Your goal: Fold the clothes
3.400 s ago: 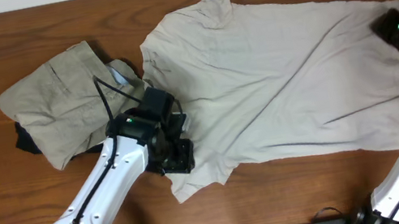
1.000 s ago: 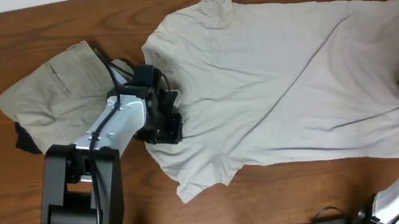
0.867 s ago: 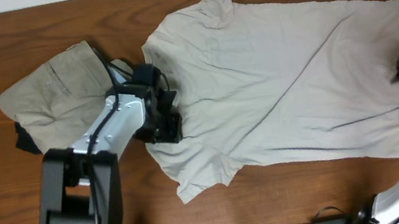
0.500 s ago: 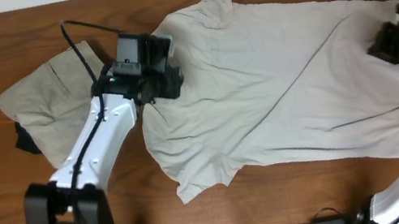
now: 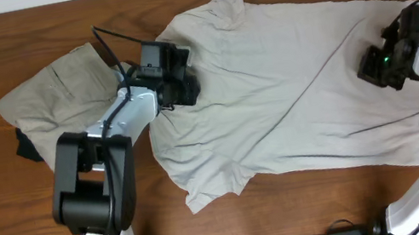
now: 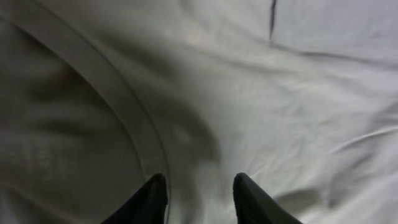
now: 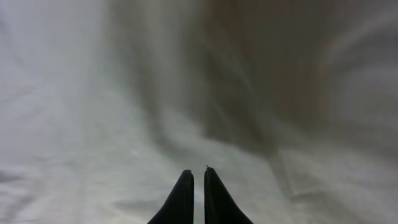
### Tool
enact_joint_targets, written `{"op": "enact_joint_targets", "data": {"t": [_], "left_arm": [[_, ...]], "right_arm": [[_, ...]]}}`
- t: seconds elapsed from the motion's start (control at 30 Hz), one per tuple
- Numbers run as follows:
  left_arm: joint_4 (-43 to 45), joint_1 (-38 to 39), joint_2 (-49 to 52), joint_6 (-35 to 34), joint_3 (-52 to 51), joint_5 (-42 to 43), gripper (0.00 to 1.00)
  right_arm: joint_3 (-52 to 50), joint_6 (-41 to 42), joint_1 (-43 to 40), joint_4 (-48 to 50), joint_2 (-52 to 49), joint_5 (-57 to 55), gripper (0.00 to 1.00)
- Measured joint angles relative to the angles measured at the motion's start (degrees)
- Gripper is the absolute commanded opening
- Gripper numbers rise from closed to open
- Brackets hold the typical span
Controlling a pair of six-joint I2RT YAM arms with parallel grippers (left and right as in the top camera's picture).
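Clothes lie in two lots on the table [image 5: 2, 214]: a khaki garment [image 5: 60, 101] bunched at the left, and a large cream garment [image 5: 292, 94] spread flat from the centre to the right edge. The cream one's long axis runs left to right across the table. A small knob of cloth, probably the collar, points toward the far edge, and a sleeve-like flap trails toward the near edge at the left.

The left gripper [image 5: 183, 86] sits on the cream garment's left border, just beside the khaki pile, so the body of the cloth lies to its right. In its wrist view the fingers [image 6: 155, 199] stand apart over a stitched band [image 6: 124, 118]; whether a fold is caught between them cannot be told.

The right gripper [image 5: 376, 69] rests on the opposite end, a little inside the right border, with the cloth stretching away to its left. Its fingers are clenched to a thin slit against the fabric, and whether a layer is nipped there is not visible.

Each arm is thus nearest its own end of the long axis, which suggests a fold across that axis, end toward end.
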State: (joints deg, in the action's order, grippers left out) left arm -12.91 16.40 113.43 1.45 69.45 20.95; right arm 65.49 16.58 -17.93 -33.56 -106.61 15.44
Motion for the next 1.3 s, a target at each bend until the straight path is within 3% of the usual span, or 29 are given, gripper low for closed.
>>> {"op": "enact_joint_targets", "data": {"t": [0.13,0.6,0.77,0.9,1.07,1.3], "left_arm": [[-1.05,-0.02,1.70,-0.04,0.22,-2.25,0.26],[-3.41,-0.74,1.70,-0.13,1.16,-15.78,0.27],[-5.29,-2.40,1.55,-0.46,1.73,-16.48,0.56],[-10.19,-2.14,0.63,-0.61,3.04,-17.18,0.70],[-20.33,-2.03,-5.62,-1.49,5.90,-17.94,0.72],[-38.40,-0.76,-17.75,-4.74,8.74,-9.42,0.72]], "right_arm": [[-2.10,0.83,0.07,0.72,0.00,-4.59,0.08],[-3.58,1.25,-2.27,-1.11,0.07,-22.93,0.09],[-3.43,1.01,-6.49,-1.49,0.13,-20.59,0.17],[-3.06,-0.17,-9.49,-2.08,0.52,-13.51,0.22],[-2.86,-1.79,-12.74,-4.09,5.49,-2.45,0.24],[-1.88,-2.58,-12.87,-14.08,13.46,4.72,0.33]]}}
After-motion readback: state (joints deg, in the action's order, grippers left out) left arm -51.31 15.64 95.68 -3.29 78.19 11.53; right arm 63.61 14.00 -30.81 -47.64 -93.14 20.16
